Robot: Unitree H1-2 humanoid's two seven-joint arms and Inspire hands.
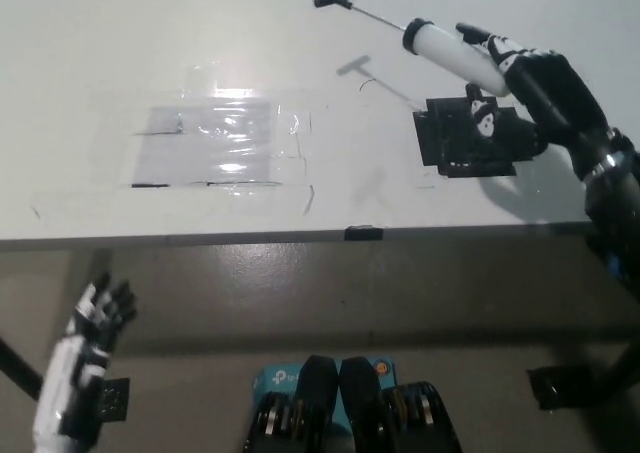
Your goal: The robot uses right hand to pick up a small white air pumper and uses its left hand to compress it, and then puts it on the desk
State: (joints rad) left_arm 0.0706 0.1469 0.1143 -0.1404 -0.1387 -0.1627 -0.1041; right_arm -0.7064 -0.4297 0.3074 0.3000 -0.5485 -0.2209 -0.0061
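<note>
A black square pad [468,139] lies on the white desk [120,43], with clear shiny film [218,140] taped well off beside it. Above the pad, the black right hand [525,73] grips the small white air pumper [450,51], lifted clear. The white left hand [88,323] hangs below the desk edge, fingers apart.

White desk [100,33] across the upper part, front edge well above the left hand [95,318]. Glossy taped patch [215,143] far to the left of the right hand [530,78] — bright with glare; black square pad [450,153] just beneath that hand. Dull grey floor [300,293] around the left hand.
</note>
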